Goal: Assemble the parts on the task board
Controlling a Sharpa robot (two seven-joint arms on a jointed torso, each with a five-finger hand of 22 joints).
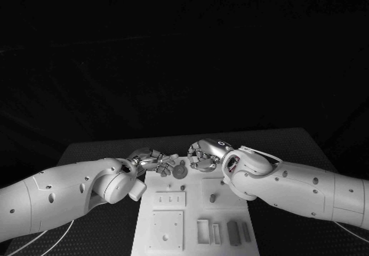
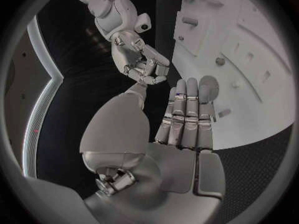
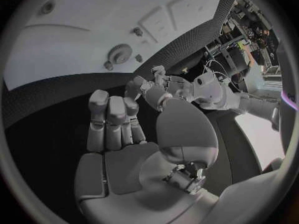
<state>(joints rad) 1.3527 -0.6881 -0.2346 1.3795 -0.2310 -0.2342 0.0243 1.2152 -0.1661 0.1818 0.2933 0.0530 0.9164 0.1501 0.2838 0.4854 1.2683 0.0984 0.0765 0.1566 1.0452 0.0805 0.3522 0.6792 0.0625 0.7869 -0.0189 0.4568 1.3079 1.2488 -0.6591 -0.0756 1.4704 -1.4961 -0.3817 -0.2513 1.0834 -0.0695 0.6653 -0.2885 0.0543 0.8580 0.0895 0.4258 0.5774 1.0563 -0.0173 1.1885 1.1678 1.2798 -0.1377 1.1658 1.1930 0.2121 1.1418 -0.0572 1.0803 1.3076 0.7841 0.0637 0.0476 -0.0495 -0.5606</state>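
The white task board (image 1: 196, 213) lies at the near middle of the table. A round toothed gear (image 1: 179, 172) lies flat near the board's far edge, also seen as gear (image 3: 120, 52) with a small round piece (image 3: 107, 64) beside it. My left hand (image 1: 156, 161) hovers just left of the gear, fingers stretched out side by side (image 2: 187, 112), holding nothing; the gear (image 2: 209, 87) sits beside their tips. My right hand (image 1: 205, 154) hangs over the board's far edge right of the gear, its fingers (image 3: 112, 115) curled in with nothing seen in them.
Nearer on the board are a short peg (image 1: 212, 198), a small plate with slots (image 1: 170, 200), a square plate (image 1: 167, 229) and several upright rectangular pieces (image 1: 223, 233). Both white forearms flank the board. Black mat (image 1: 292, 144) surrounds it.
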